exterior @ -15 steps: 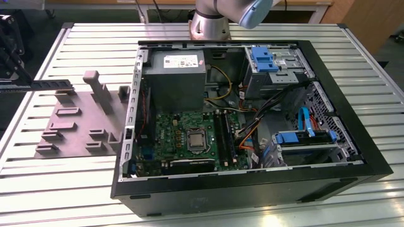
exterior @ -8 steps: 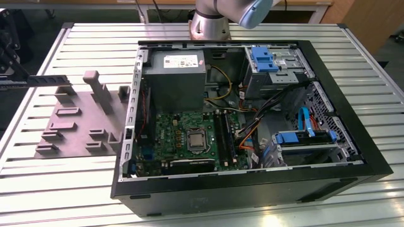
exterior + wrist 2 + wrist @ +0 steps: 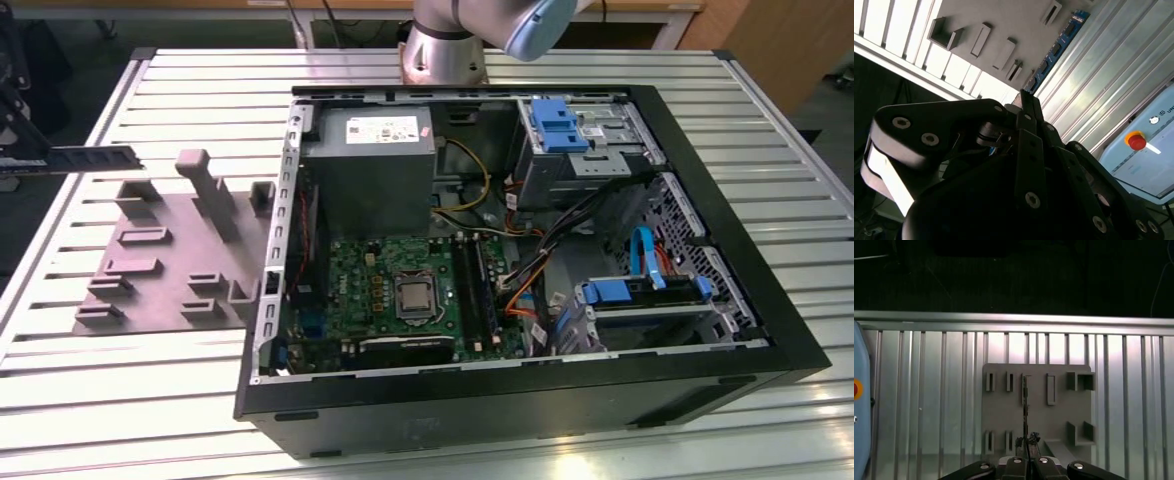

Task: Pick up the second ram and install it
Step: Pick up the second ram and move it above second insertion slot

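One ram (image 3: pixel 94 157) hangs clear above the grey holder (image 3: pixel 160 270) at the exterior view's left, the claw (image 3: pixel 1026 441) clamped on its end, apparently keeping its long edge free for seating.

Bright overhead light, glare streaking the ribbed tabletop (image 3: pixel 120 395) in the exterior view. The computer case (image 3: pixel 534 410) is shadowy inside. In the second wrist view the pincer (image 3: pixel 1023 102) looms dark, close and soft.
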Motion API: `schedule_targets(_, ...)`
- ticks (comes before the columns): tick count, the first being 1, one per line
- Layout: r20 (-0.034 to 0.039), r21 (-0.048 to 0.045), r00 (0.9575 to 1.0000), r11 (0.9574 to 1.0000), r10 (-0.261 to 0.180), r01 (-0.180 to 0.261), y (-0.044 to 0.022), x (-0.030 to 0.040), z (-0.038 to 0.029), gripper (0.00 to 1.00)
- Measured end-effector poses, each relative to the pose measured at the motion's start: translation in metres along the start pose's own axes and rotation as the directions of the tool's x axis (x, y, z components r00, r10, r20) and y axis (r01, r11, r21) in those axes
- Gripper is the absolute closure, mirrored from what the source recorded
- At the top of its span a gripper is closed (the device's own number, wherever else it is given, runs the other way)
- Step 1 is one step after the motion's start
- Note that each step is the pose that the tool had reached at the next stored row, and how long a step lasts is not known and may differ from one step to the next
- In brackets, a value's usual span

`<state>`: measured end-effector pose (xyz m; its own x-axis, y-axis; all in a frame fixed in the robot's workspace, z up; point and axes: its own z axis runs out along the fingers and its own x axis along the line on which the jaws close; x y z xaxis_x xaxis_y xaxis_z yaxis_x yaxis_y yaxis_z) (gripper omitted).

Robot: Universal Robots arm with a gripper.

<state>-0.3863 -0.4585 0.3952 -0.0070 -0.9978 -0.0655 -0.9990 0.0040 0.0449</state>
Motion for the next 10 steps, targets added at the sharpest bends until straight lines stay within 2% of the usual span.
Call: schedule_targets(10, 0.0014, -0.0001, 1.0, 1.0, 0.0, 0.0, 0.0007, -0.001, -0.0154, 0.88)
